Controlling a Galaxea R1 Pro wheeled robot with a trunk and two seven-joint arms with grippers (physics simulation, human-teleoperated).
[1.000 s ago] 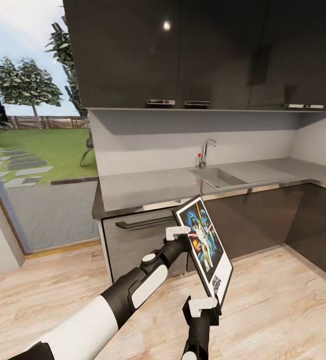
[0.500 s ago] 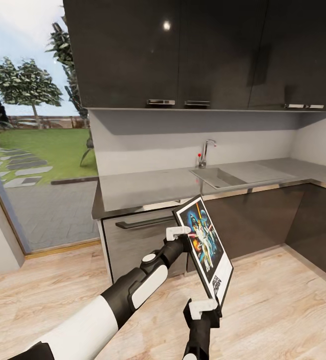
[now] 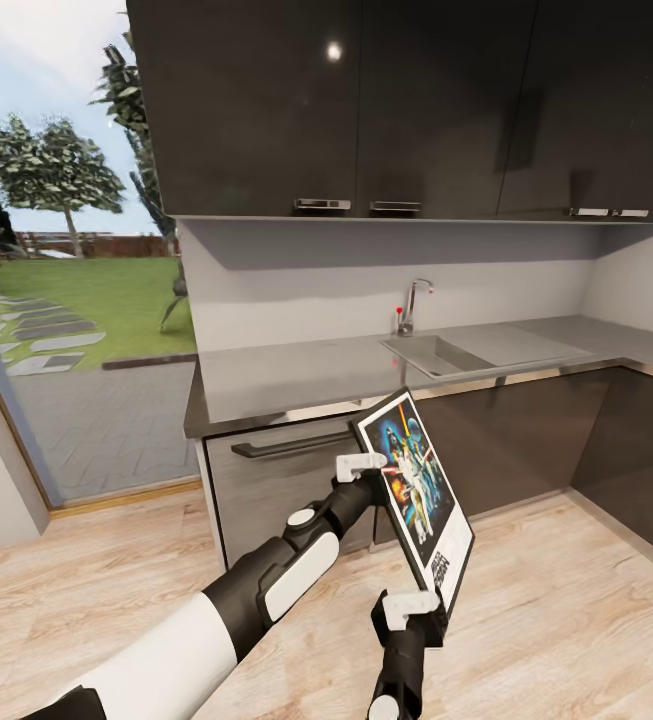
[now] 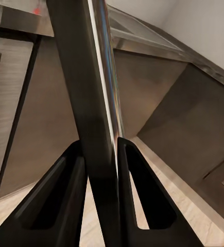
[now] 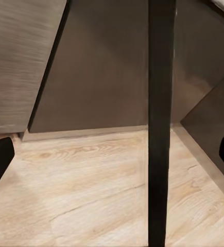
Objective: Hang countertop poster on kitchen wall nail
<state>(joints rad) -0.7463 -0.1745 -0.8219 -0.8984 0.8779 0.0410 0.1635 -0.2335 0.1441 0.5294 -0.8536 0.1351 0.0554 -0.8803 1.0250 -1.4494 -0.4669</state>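
Low in the frame centre, my right gripper (image 3: 413,612) sits at the poster's (image 3: 418,492) bottom corner; its fingers look spread wide, not pinching. Just above, my left gripper (image 3: 364,466) is clamped on the poster's left edge, holding it tilted in the air. So pickup is done; hanging remains, and I see no nail yet. Beyond, the kitchen countertop (image 3: 296,375) runs across mid-frame with sink (image 3: 434,354) and tap (image 3: 412,303), dark cabinets (image 3: 386,105) above, garden at upper left.

Home kitchen, seemingly: countertop (image 3: 296,375), sink (image 3: 436,353), tap (image 3: 413,303), cabinets (image 3: 366,105).
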